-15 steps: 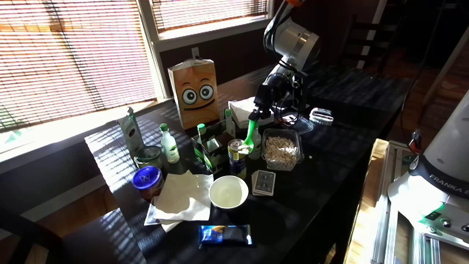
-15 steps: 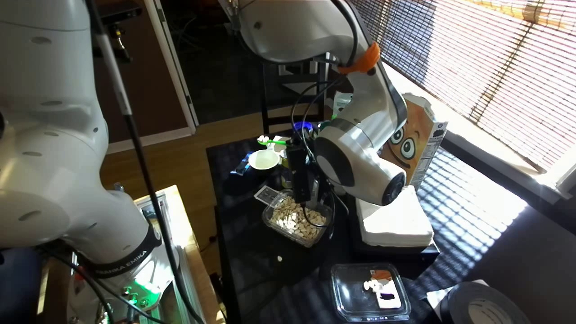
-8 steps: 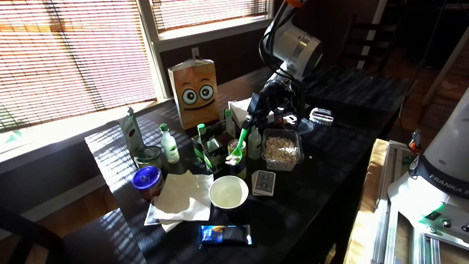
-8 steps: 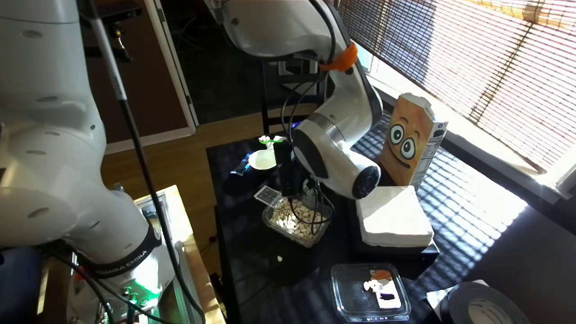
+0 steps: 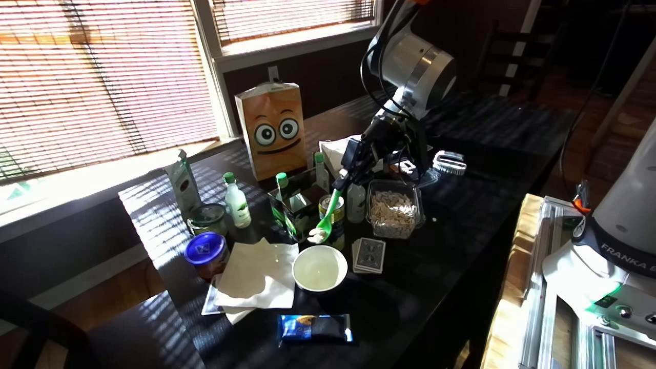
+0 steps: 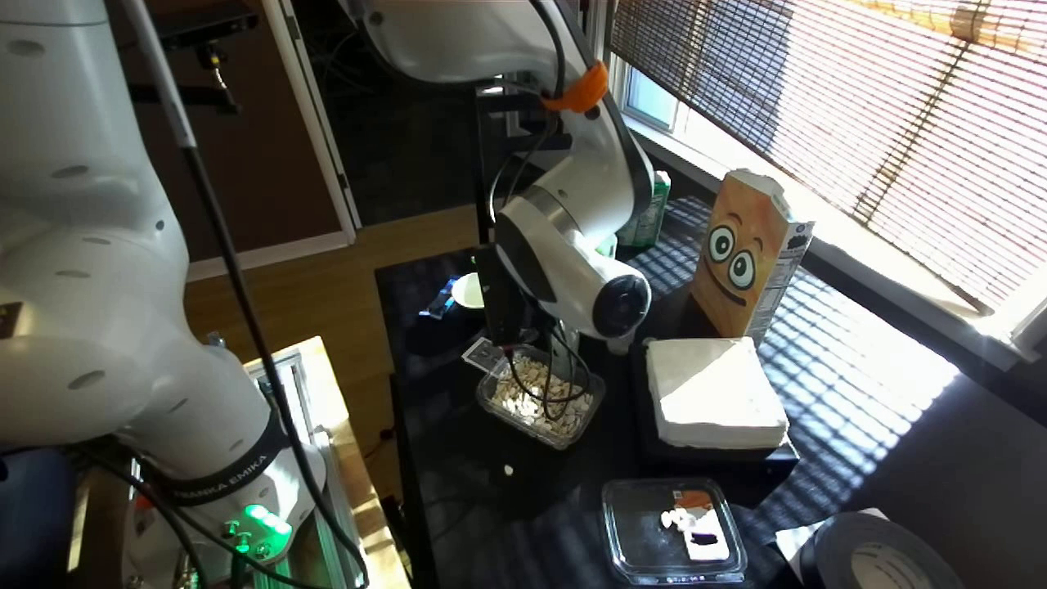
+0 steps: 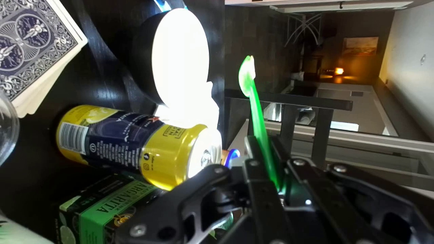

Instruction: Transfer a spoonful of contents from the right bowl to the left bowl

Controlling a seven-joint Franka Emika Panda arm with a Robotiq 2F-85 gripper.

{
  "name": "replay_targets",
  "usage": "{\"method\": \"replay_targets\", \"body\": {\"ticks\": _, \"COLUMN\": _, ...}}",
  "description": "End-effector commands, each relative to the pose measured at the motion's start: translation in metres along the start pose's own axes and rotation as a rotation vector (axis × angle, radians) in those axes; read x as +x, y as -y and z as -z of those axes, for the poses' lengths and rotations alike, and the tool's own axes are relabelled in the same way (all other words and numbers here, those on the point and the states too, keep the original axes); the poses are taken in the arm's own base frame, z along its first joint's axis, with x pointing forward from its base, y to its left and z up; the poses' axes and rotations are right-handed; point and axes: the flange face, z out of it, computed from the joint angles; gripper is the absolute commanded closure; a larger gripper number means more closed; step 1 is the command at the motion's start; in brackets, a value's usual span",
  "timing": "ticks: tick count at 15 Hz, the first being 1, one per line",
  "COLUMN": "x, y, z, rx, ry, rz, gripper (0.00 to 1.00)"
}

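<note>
My hand [image 7: 265, 146] is closed on the handle of a green spoon [image 7: 258, 118], which runs out between its 2 fingers. The head of the spoon carries several pale pieces [image 5: 317, 236]. In an exterior view the handle slopes down from my hand, and the head appears just beyond the far rim of the white bowl [image 5: 319, 269]; whether it overhangs that rim I cannot tell. The bowl stands upright on the dark surface [image 5: 379, 307] and, in the wrist view, shows as a glaring white oval.

Around the bowl: a yellow and navy can [image 7: 135, 144], upright, with a black and green carton [image 7: 98, 217] beside it; white sheets [image 5: 257, 277], just beside the bowl; a blue packet [image 5: 315, 328], lying flat on the side away from the can; and a deck of cards [image 5: 370, 255], lying between the bowl and the clear container [image 5: 393, 233]. The clear container holds a heap [image 5: 392, 207] of pieces like those in my spoon. On the surface near it lies 1 loose pale piece [image 6: 508, 470].

Farther out stand a small bottle [image 5: 238, 205] with a green cap, a tub [image 5: 206, 251] with a blue lid, and an orange carton [image 5: 271, 133] bearing a cartoon face with 2 round eyes. In an exterior view, a clear tray [image 6: 634, 536] rests on the surface well apart from the bowl, and a white stack [image 6: 716, 397] appears between the tray and the orange carton.
</note>
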Motion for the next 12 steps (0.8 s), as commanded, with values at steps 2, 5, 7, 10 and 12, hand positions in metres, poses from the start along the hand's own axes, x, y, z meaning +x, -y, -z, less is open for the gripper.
{"method": "replay_targets", "body": {"ticks": 2, "x": -0.010, "y": 0.008, "z": -0.006, "rx": -0.048, "ry": -0.016, "rz": -0.002, "gripper": 0.97}}
{"method": "replay_targets", "body": {"ticks": 5, "x": -0.010, "y": 0.007, "z": -0.010, "rx": -0.084, "ry": -0.008, "rz": 0.005, "gripper": 0.97}}
{"method": "replay_targets", "body": {"ticks": 7, "x": -0.012, "y": 0.009, "z": -0.015, "rx": -0.127, "ry": -0.007, "rz": 0.023, "gripper": 0.97}}
{"method": "replay_targets", "body": {"ticks": 10, "x": -0.016, "y": 0.013, "z": -0.022, "rx": -0.209, "ry": -0.009, "rz": 0.050, "gripper": 0.97}}
{"method": "replay_targets", "body": {"ticks": 12, "x": -0.017, "y": 0.019, "z": -0.027, "rx": -0.244, "ry": -0.012, "rz": 0.073, "gripper": 0.97}}
